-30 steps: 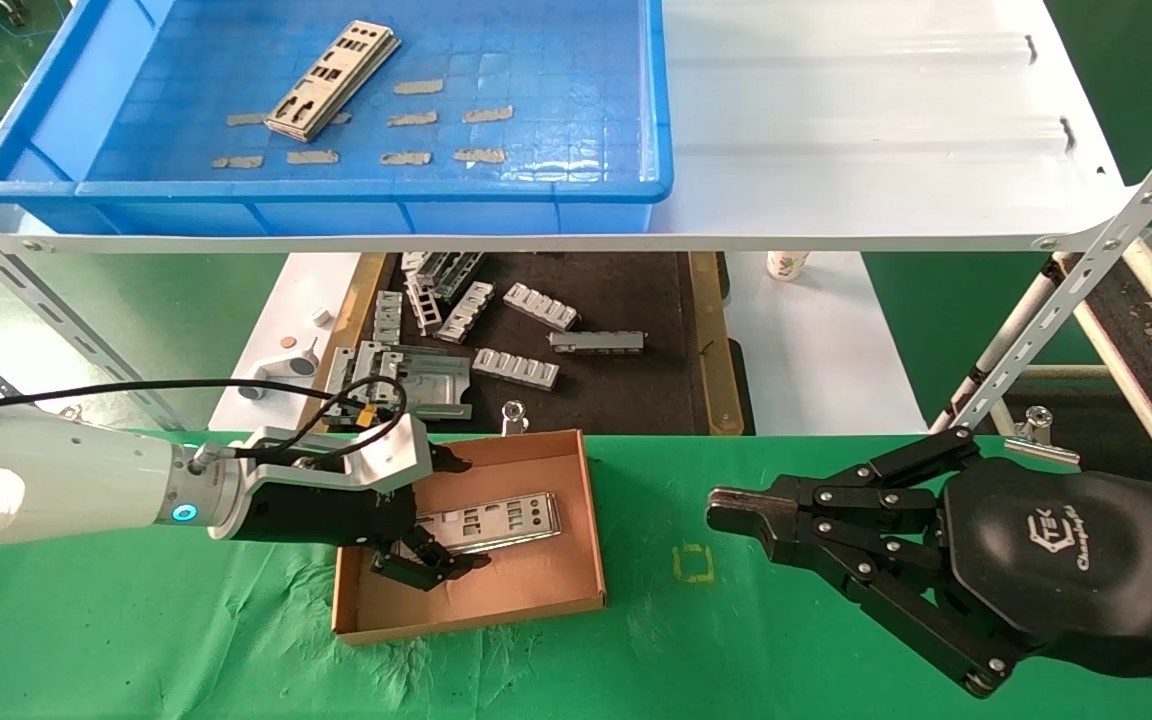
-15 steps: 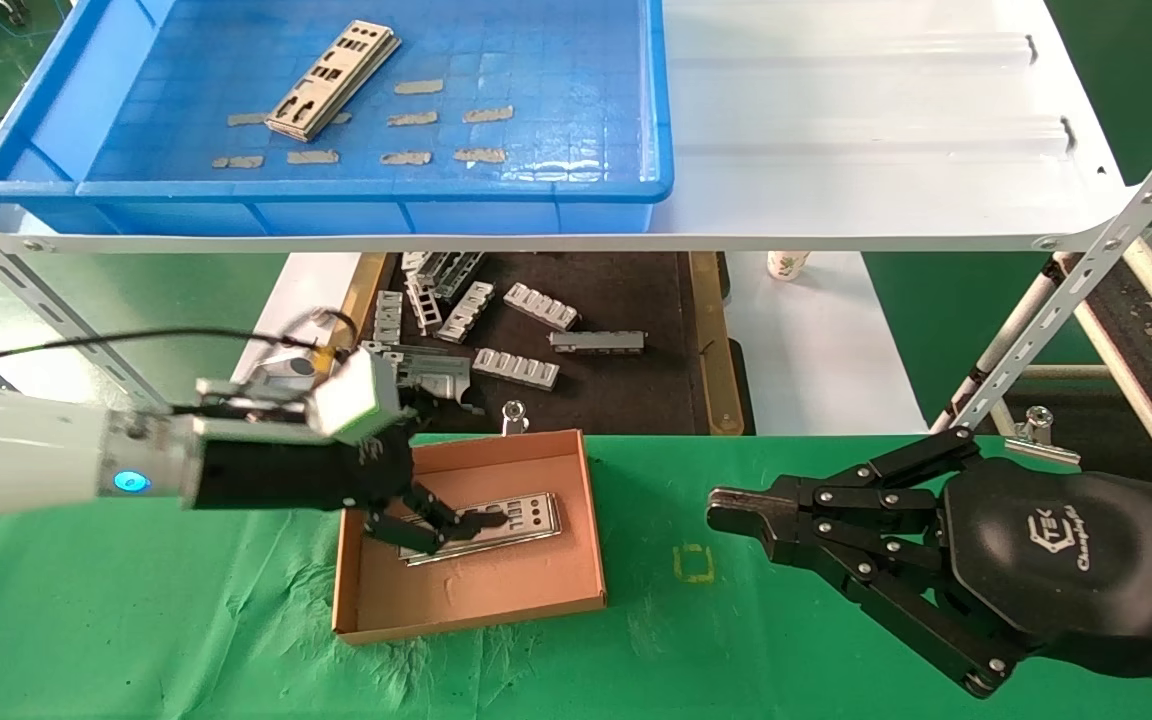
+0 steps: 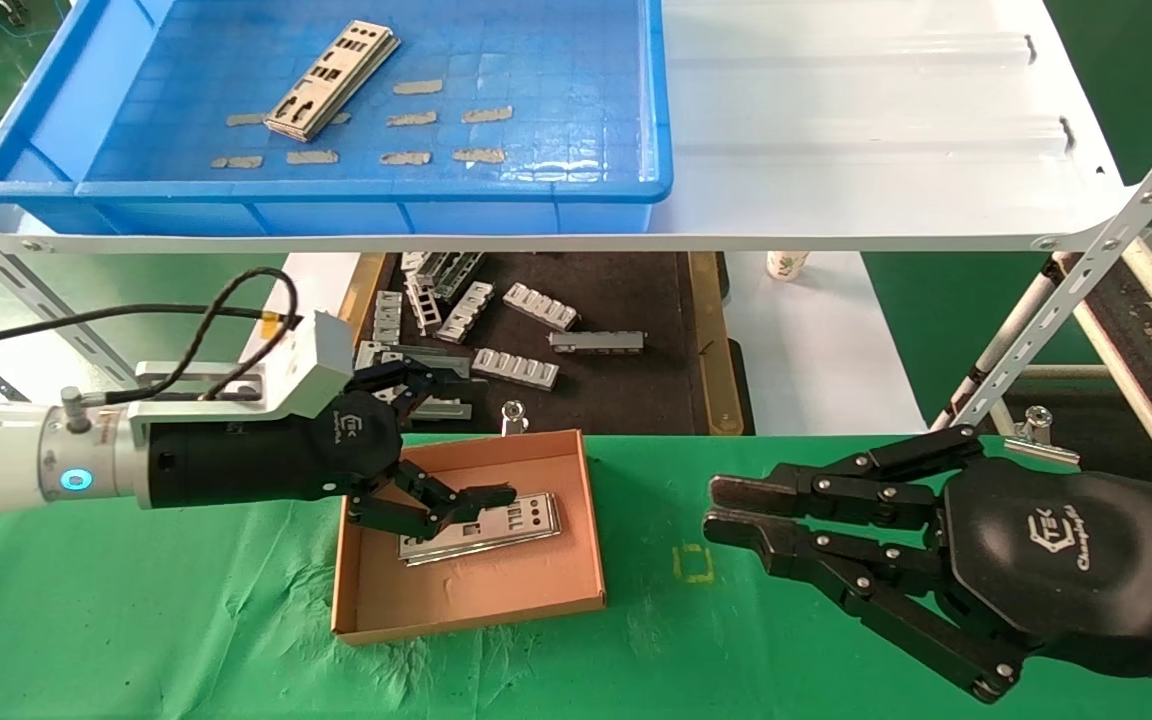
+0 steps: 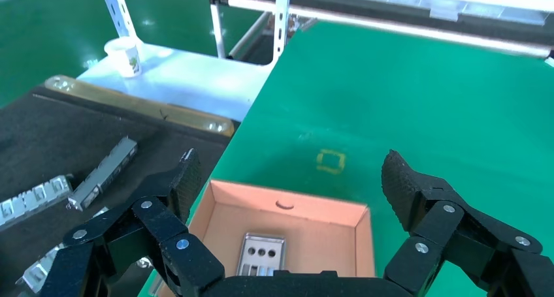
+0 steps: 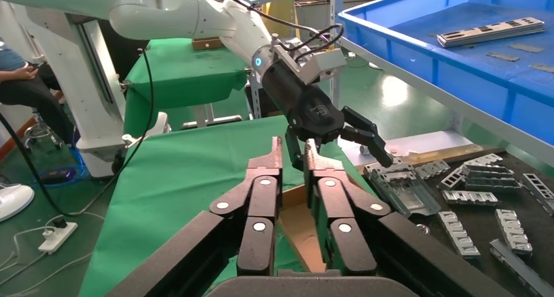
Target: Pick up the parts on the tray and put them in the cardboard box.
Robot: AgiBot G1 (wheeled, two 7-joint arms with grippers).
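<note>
One silver part [image 3: 506, 522] lies flat in the cardboard box [image 3: 591, 520] on the green cloth. My left gripper [image 3: 481, 432] hovers just above the box's left half, open wide and empty. From the left wrist, the gripper [image 4: 294, 173] frames the box [image 4: 287, 202] and the part's end [image 4: 261, 254]. More parts [image 3: 333, 80] lie stacked in the blue tray [image 3: 366, 210] on the shelf. My right gripper [image 3: 724, 509] floats right of the box, open by a narrow gap and holding nothing. The right wrist view shows that gripper [image 5: 292, 148], the tray [image 5: 470, 68] and its parts [image 5: 490, 31].
A black-floored tray [image 3: 626, 400] with several grey ribbed brackets [image 3: 516, 368] sits behind the box, under the white shelf [image 3: 866, 120]. A paper cup [image 3: 786, 263] stands on the white table. A slotted metal strut [image 3: 1086, 270] slants at the right. A yellow square mark [image 3: 693, 563] is on the cloth.
My left gripper has risen off the part in the box, rolled over, and spread its jaws wide. The right gripper's fingers have parted a little.
</note>
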